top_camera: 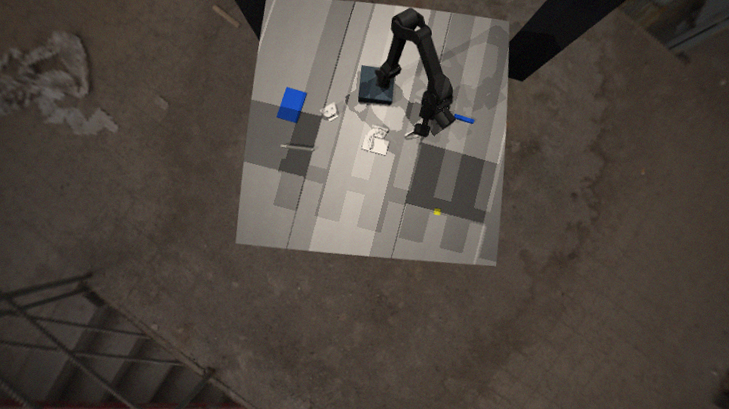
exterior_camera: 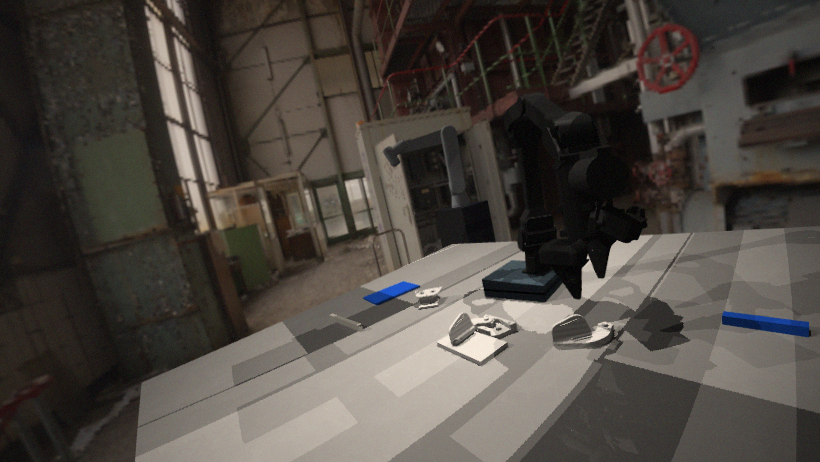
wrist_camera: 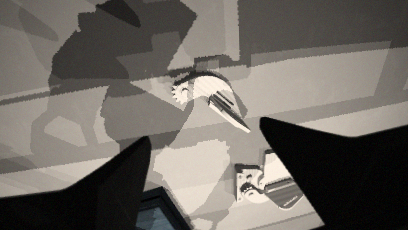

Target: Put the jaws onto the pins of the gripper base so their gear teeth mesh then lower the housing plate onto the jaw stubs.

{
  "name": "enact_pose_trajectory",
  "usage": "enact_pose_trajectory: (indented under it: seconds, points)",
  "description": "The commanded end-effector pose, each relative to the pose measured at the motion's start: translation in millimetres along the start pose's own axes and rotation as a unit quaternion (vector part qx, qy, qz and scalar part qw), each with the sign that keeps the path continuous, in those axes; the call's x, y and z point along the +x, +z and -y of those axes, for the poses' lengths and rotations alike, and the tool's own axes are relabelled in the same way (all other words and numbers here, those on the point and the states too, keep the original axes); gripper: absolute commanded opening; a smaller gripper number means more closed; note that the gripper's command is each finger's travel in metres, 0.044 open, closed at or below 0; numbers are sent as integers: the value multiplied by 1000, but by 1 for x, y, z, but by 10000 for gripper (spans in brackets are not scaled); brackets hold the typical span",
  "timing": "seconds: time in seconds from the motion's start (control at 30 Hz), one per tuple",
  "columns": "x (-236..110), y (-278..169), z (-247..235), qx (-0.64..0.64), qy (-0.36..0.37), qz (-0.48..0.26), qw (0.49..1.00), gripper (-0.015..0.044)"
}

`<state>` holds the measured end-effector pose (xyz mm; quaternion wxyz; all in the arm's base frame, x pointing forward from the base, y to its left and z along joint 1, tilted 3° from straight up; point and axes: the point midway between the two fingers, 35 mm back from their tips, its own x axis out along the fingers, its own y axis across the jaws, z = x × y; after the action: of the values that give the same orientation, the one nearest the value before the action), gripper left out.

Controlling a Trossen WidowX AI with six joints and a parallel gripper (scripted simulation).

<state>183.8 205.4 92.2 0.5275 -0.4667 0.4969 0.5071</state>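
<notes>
My gripper (exterior_camera: 588, 286) (wrist_camera: 206, 131) is open and empty, high above the table. A loose white jaw (top_camera: 410, 135) (exterior_camera: 573, 331) (wrist_camera: 204, 86) lies on the table beyond the fingertips in the wrist view, its toothed end at the left. The white gripper base (top_camera: 378, 147) (exterior_camera: 479, 348) stands mid-table. The other jaw (exterior_camera: 460, 330) (wrist_camera: 286, 194) is at the base; whether its hole sits on a pin cannot be told. A finger partly hides the base in the wrist view. A small white part with holes (top_camera: 329, 112) (exterior_camera: 427, 294), apparently the housing plate, lies apart near the blue plate.
A blue plate (top_camera: 293, 101) (exterior_camera: 391, 292) and a pale bar (top_camera: 297, 147) (exterior_camera: 347, 321) lie on the housing-plate side. A blue bar (top_camera: 464, 118) (exterior_camera: 766, 323) lies beyond the loose jaw. A yellow block (top_camera: 437, 211) is farther out. The arm stands on a dark block (top_camera: 370, 93) (exterior_camera: 516, 288) (wrist_camera: 155, 217).
</notes>
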Motion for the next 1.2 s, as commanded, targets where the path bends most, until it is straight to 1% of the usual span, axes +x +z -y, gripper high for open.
enact_pose_trajectory:
  seconds: [0.0,0.27,0.57,0.87,1.17]
  points:
    - [-1,1,2,60,1,1,998,440]
    - [-2,0,6,185,1,1,983,440]
    - [-3,-1,10,323,1,0,947,440]
    - [-4,-1,14,453,1,0,891,440]
    - [-5,-2,19,575,0,0,818,440]
